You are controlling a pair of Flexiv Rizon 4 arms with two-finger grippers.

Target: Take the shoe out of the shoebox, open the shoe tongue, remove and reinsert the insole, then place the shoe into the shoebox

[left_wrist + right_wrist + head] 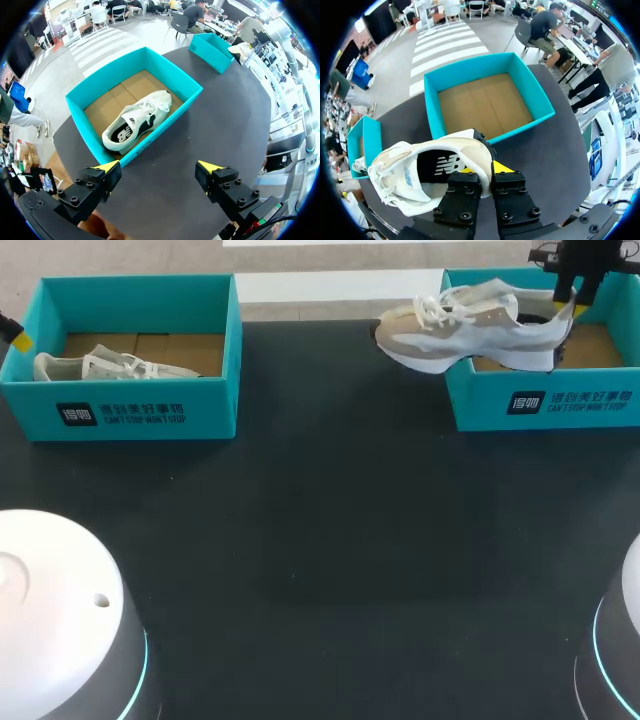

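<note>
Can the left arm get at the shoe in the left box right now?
Probably yes: the left gripper is open just short of the lidless left box, and the shoe lies uncovered inside, nothing in between.

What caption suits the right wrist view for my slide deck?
Right gripper clamps a white sneaker by its heel, the empty teal shoebox just ahead.

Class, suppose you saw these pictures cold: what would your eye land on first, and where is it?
The white shoe held by its heel in the right gripper, hanging across the rim of the right box; that teal box is empty. Next, the second shoe lying in the left box, with the open left gripper over the table short of it.
</note>
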